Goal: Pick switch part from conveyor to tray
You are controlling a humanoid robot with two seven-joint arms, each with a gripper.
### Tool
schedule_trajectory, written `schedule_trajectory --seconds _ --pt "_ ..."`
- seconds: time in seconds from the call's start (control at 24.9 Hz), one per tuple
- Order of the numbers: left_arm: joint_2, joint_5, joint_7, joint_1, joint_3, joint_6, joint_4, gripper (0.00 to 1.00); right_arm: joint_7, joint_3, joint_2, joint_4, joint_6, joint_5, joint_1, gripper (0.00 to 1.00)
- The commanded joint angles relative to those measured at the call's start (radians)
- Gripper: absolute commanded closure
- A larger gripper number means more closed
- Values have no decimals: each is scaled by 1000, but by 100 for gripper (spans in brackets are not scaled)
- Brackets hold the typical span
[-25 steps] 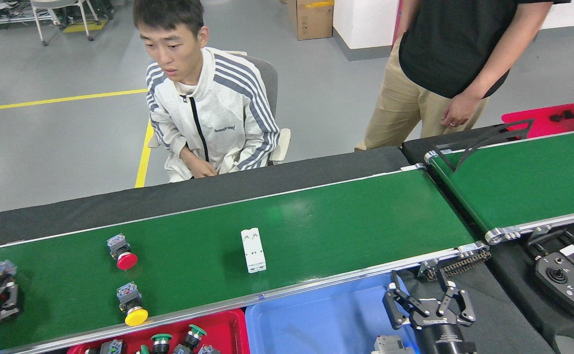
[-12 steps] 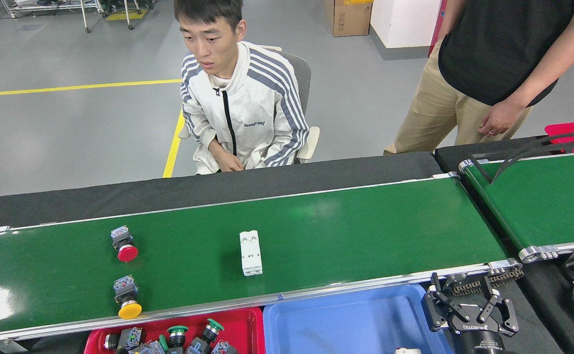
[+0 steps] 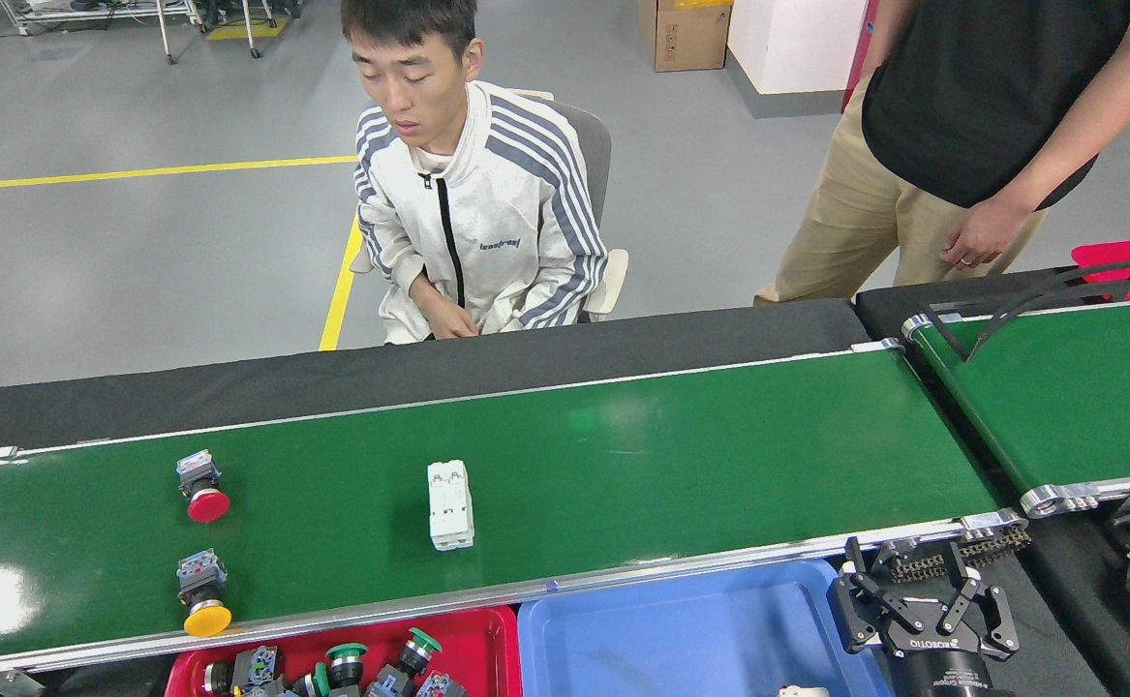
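Fingers [image 3: 870, 608] of right gripper [image 3: 925, 612] spread, empty, beside blue tray [image 3: 681, 629], ready for white switch part [image 3: 450, 504] on conveyor [image 3: 719, 455].

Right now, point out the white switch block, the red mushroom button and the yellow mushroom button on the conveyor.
White rectangular plastic switch block [image 3: 450, 504]: head view, middle of its top face.
Red mushroom push-button [image 3: 207, 505]: head view, its red cap.
Yellow mushroom push-button [image 3: 206, 620]: head view, its yellow cap.

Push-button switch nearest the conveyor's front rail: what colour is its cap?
Yellow. The push-button switch has a yellow mushroom cap on a dark body, seen best in the head view.
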Motion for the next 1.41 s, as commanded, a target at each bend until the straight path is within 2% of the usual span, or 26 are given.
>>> schedule_trajectory --seconds 0.0,0.24,0.44,0.76,1.0,1.04,1.12,1.16,1.2,1.24,1.28,1.37 --pt "7 -4 6 -1 5 9 -10 0 -4 -4 -10 -14 -3 -1 -5 0" --pt "15 -13 -14 -73 -1 20 58 0 -4 9 -10 -14 -13 1 -22 0" --pt "66 -12 -34 -129 -1 11 142 0 -4 10 -10 -15 -19 2 -20 0" --pt "96 -10 -34 -190 2 17 220 0 -2 12 -10 -15 -31 2 -28 0" --pt "139 -12 -34 -302 -1 26 375 1 -1 15 -8 -15 -48 4 -28 0" --pt "147 -12 -34 -319 -1 34 397 8 -1 21 -8 -15 -48 4 -28 0" --pt "158 -10 -32 -342 -1 39 426 38 -1 33 -8 -15 -46 4 -29 0" --pt "161 -4 -32 -343 -1 29 435 58 -1 33 -8 -15 -46 4 -28 0" --pt "165 1 -26 -342 -1 23 437 73 -1 33 -8 -17 -46 4 -28 0" --pt "168 8 -25 -340 -1 3 437 84 -1 33 -8 -15 -46 4 -28 0" --pt "165 16 -22 -337 -1 -15 437 90 -1 35 -8 -15 -46 4 -26 0" --pt "158 22 -5 -325 0 -57 421 95 -1 33 -7 -17 -46 4 -25 0"
